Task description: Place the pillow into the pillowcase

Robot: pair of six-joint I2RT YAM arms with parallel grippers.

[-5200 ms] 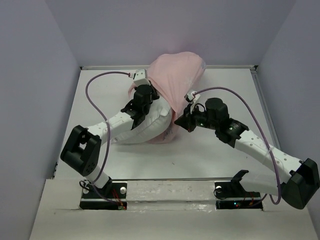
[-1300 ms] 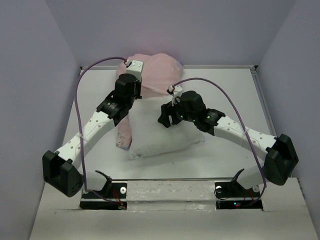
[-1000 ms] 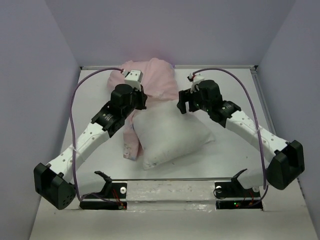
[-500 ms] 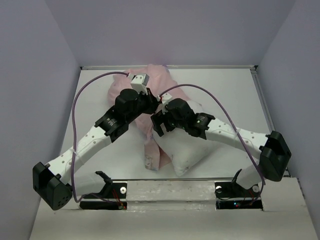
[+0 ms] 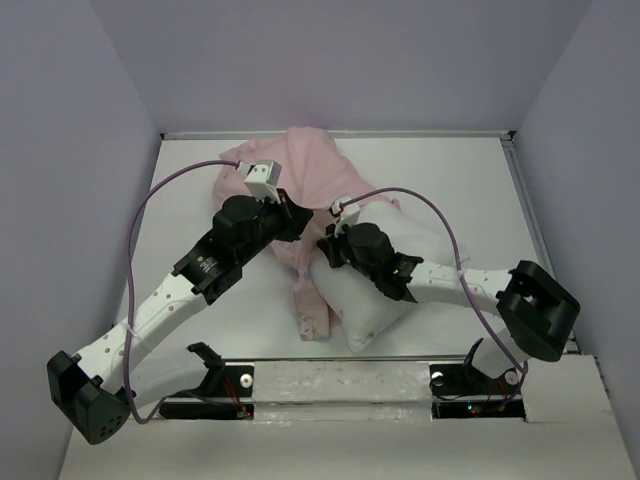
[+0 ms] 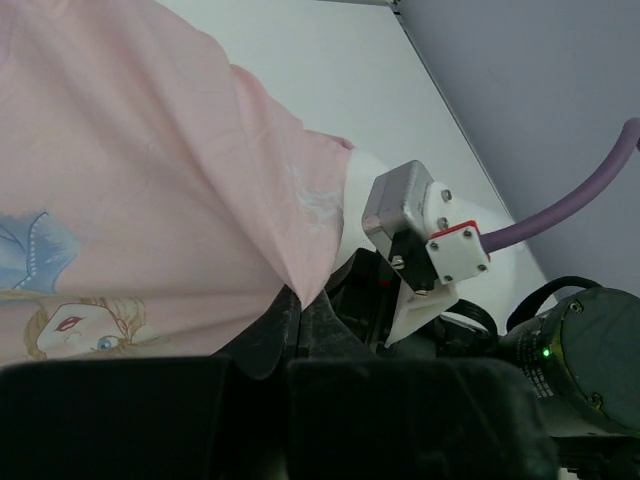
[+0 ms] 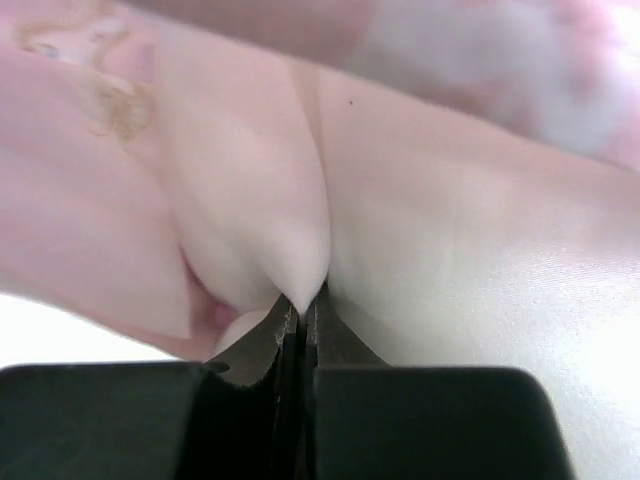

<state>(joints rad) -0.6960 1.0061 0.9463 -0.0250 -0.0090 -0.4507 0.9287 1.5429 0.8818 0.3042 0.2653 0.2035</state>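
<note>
The pink pillowcase (image 5: 305,170) lies bunched at the table's back middle, a strip hanging down to the near side. The white pillow (image 5: 365,305) sticks out of it toward the front right. My left gripper (image 5: 292,222) is shut on an edge of the pillowcase; in the left wrist view (image 6: 300,300) the pink cloth (image 6: 150,200) with the princess print comes to a point between the jaws. My right gripper (image 5: 325,245) is shut on a pinch of pale pink pillowcase fabric (image 7: 260,220), seen in the right wrist view (image 7: 302,305), with the pillow (image 7: 470,280) beside it.
The white table (image 5: 190,215) has raised edges at the back and sides, with purple-grey walls (image 5: 70,150) around it. The two wrists are close together mid-table, and purple cables (image 5: 440,230) loop above both arms. The right wrist's camera block (image 6: 415,225) shows in the left wrist view.
Both grippers have moved the pillowcase and pillow nearer, the pillow also to the right. The right arm has folded lower and closer to the left wrist; the pillow now lies further toward the front.
</note>
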